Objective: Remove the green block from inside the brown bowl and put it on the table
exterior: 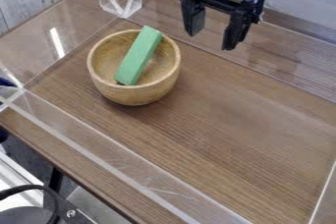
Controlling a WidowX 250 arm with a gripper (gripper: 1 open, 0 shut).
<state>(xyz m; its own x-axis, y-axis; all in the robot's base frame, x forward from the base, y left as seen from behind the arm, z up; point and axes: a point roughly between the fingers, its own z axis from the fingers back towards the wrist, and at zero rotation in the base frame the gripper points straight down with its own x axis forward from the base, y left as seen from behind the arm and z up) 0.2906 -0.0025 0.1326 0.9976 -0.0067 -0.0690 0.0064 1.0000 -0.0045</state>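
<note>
A bright green block [140, 55] lies slanted inside the light tan brown bowl [133, 87], one end resting near the far rim. The bowl stands on the wood-grain table [237, 130] at the left of the view. My black gripper [213, 31] hangs above the table to the upper right of the bowl, pointing down. Its two fingers stand apart, open, with nothing between them. It is clear of both bowl and block.
Clear acrylic walls [79, 140] run along the table's edges, with a folded clear corner piece [121, 2] at the back left. Bare tabletop stretches to the right of and in front of the bowl.
</note>
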